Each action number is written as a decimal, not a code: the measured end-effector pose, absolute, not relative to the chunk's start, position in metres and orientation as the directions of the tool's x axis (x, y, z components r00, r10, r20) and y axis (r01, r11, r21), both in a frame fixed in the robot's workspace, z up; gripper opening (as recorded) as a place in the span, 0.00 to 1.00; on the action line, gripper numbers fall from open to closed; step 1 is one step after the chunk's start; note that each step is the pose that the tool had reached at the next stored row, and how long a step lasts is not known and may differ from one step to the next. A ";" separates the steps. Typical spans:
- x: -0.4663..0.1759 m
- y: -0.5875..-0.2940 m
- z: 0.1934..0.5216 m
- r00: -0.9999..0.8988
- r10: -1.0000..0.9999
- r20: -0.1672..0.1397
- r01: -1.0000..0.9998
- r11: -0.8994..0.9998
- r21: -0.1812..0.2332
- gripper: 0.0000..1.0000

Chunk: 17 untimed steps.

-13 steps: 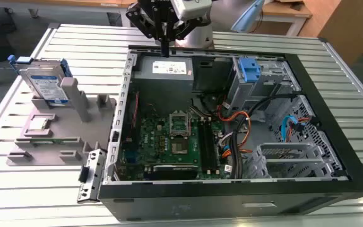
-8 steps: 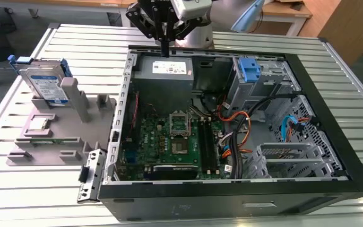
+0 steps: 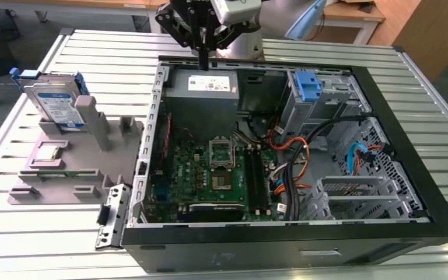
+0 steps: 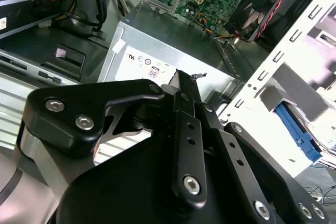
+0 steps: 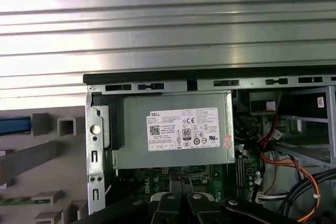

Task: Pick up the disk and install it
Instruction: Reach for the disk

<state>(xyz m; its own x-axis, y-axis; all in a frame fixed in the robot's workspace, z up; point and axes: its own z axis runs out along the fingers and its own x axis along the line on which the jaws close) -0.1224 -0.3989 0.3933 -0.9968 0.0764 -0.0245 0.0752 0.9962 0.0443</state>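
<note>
The disk (image 3: pixel 55 104) stands upright in a grey fixture at the exterior view's left: a silver drive with a white-and-blue label and blue rails. A blue edge of the disk (image 4: pixel 297 131) also appears in the second wrist view, past the case wall. My gripper (image 3: pixel 203 65) hangs over the far rim of the open computer case, well to the right of the disk. Its black fingers (image 4: pixel 185 90) are pressed together with nothing between them, and they point down at the power-supply box.
The open computer case (image 3: pixel 410 175) holds a grey power-supply box (image 3: pixel 208 86) with a white sticker, a green motherboard (image 3: pixel 208 169), orange and blue cables and a blue plastic bracket (image 3: pixel 307 86) in the drive bay. The grey fixture (image 3: pixel 53 175) lies on a slatted metal table (image 3: pixel 21 233).
</note>
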 end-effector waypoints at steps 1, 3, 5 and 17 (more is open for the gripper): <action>-0.123 -0.399 0.393 -0.997 0.076 -0.024 0.075 0.996 0.044 0.10; -0.126 -0.399 0.393 -0.997 0.076 -0.024 0.075 0.996 0.044 0.10; -0.130 -0.399 0.393 -0.997 0.076 -0.025 0.075 0.996 0.044 0.10; -0.146 -0.399 0.393 -0.997 0.076 -0.025 0.075 0.996 0.044 0.10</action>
